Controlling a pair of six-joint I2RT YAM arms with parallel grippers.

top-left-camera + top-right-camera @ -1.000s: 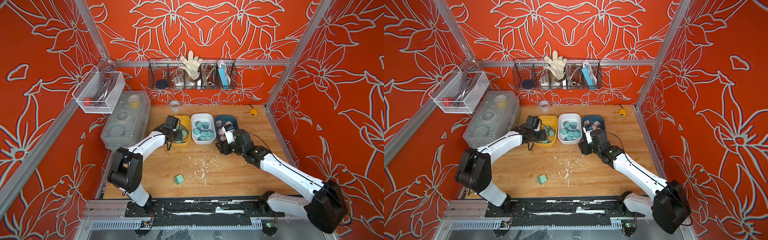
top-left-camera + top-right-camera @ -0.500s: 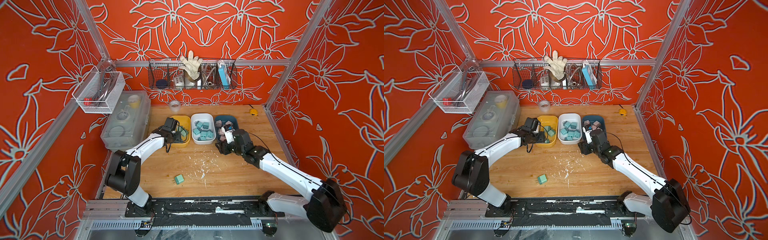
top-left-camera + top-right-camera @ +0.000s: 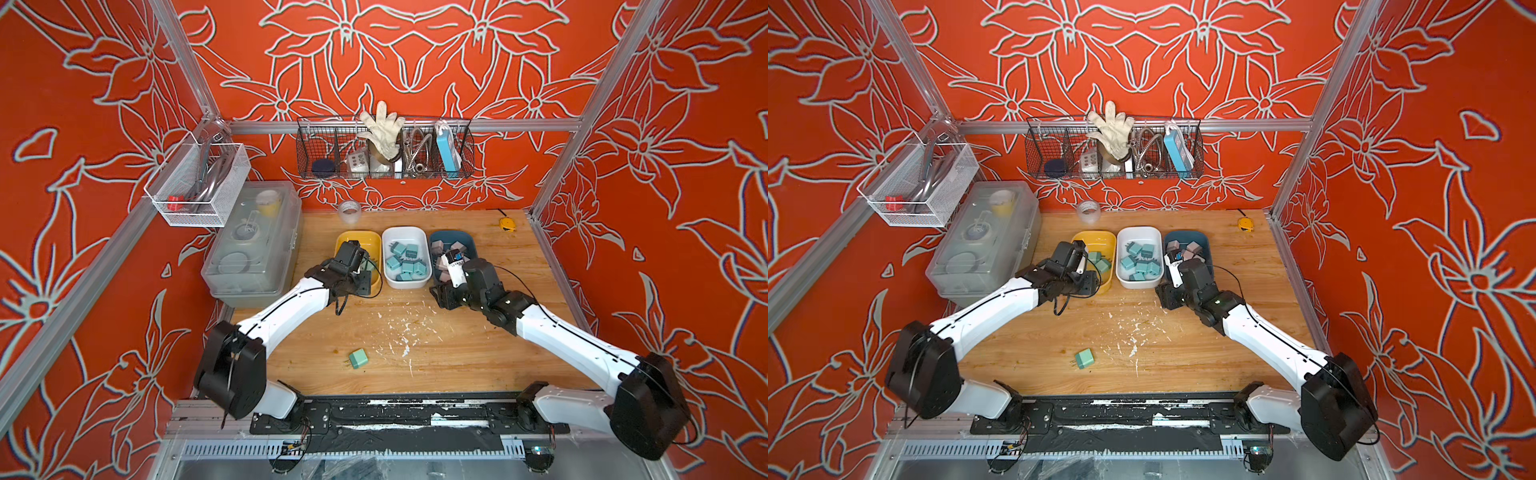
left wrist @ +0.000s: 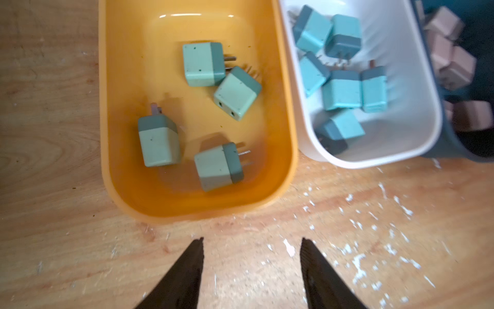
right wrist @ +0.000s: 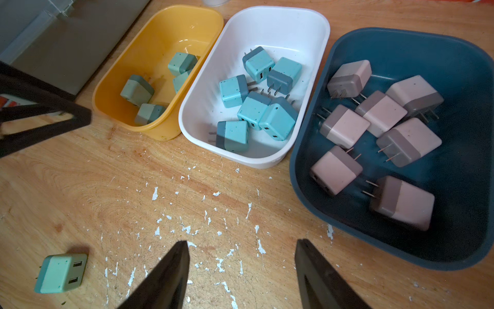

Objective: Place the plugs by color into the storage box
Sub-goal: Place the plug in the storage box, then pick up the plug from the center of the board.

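Yellow tray: mint-green plugs, grey-green caps. White tray: speckled teal plugs, slate caps. Dark blue tray: pale pink plugs, mauve-grey caps. Table: light wood grain, white flecks. Walls: orange-red, pale floral outline pattern.

A: Setting?

B: Robot test cell, lab type. Aluminium frame posts carry printed orange floral wall panels on three sides of the wooden surface.

A: Further evidence?

B: Two white-and-black arms are bolted to a black rail along the surface's near edge. A wire basket of oddments hangs above its far edge. A mesh basket and a translucent lidded box are at its left. The surface is flecked with white.
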